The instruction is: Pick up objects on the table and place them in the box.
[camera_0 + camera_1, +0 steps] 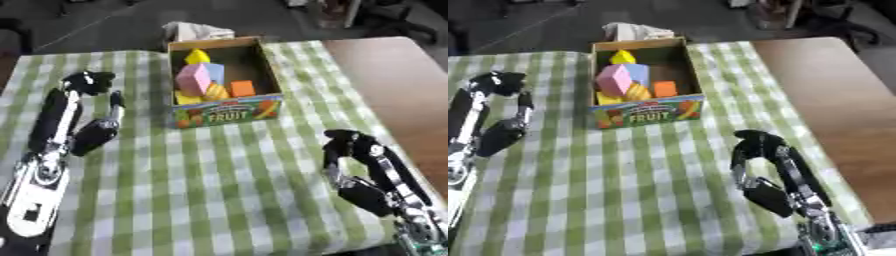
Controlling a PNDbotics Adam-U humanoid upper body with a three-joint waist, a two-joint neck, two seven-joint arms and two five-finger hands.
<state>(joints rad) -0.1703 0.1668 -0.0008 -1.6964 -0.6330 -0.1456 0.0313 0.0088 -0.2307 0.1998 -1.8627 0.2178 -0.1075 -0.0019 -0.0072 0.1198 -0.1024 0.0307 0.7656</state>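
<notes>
Already the coloured blocks (203,80) sit inside the box (229,111) at the table's far middle. Left hand (87,85) and right hand (754,150) move above the table well apart from it, fingers curled, holding nothing.

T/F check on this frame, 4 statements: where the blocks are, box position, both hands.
1. All visible blocks lie inside the box. True: pink block, orange block and yellow block are in it.
2. The left hand holds a block. False: it holds nothing.
3. The box lies tipped on its side. False: it stands upright, open top up, on the checked cloth.
4. The right hand is apart from the box. True.
</notes>
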